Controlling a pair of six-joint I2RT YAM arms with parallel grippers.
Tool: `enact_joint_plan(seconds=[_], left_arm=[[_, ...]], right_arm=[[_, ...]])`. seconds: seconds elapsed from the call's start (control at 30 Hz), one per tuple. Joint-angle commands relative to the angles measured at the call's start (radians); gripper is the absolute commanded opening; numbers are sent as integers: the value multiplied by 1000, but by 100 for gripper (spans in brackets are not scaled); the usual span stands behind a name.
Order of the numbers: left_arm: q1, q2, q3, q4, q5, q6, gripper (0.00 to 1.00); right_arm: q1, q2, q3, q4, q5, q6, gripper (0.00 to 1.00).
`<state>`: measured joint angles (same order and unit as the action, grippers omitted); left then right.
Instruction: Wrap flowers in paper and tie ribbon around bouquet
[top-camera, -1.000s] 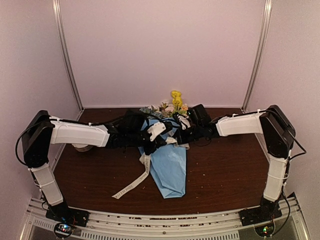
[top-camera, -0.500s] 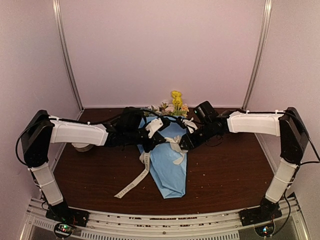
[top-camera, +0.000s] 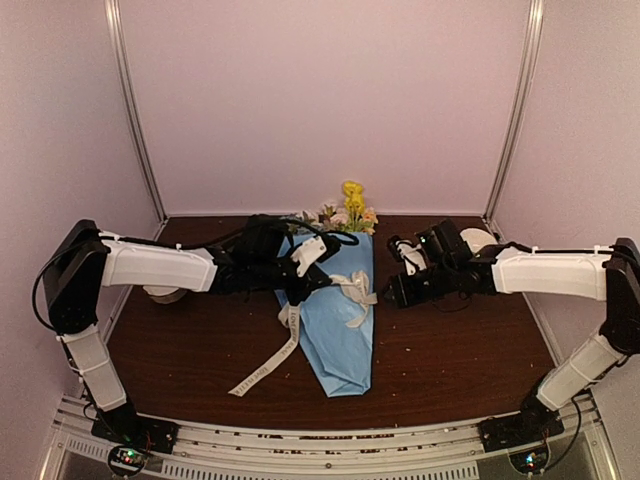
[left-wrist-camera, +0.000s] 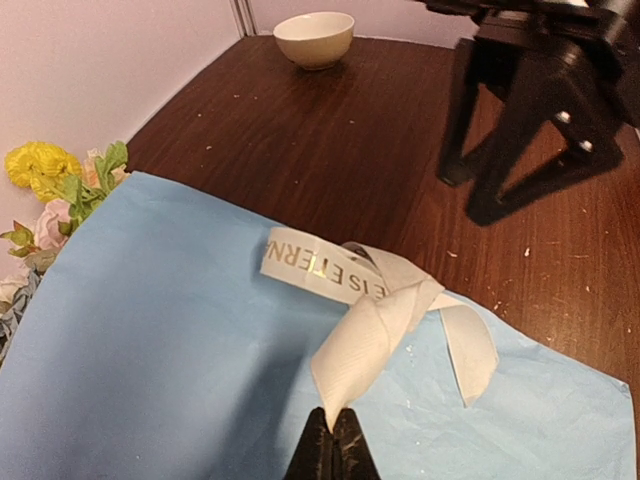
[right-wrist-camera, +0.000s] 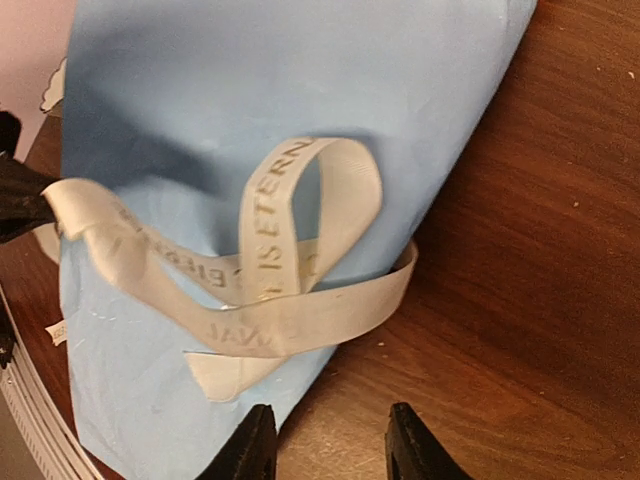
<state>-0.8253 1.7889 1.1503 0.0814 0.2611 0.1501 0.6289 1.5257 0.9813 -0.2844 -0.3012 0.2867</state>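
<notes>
Bouquet (top-camera: 340, 320) lies on the table (top-camera: 460, 350), flowers (top-camera: 350, 205) at the far end; ribbon (left-wrist-camera: 330, 270) sits loosely looped over the paper (left-wrist-camera: 180, 330), knot judged not yet snug; advise taking the free tail near the knot and drawing it opposite the held end; left gripper (left-wrist-camera: 335, 430) pinched tight on a ribbon end; right gripper (right-wrist-camera: 335, 440) partly parted, empty, just beside the bouquet's edge.

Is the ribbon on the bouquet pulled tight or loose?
Loose: the ribbon stands in open loops off the paper, which shows through them.
</notes>
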Motion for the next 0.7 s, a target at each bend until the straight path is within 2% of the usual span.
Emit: enact_joint_plan(seconds=[0.0, 0.13, 0.3, 0.67], left_arm=[[1, 14, 21, 37, -5, -14, 0], [2, 18, 29, 28, -10, -18, 0], [2, 16, 25, 23, -19, -23, 0], [4, 18, 34, 9, -35, -24, 0]], right_arm=[[90, -43, -116, 262, 71, 170, 36], [135, 6, -123, 306, 124, 237, 34], [154, 50, -118, 331, 158, 291, 38], [167, 137, -89, 286, 170, 309, 42]])
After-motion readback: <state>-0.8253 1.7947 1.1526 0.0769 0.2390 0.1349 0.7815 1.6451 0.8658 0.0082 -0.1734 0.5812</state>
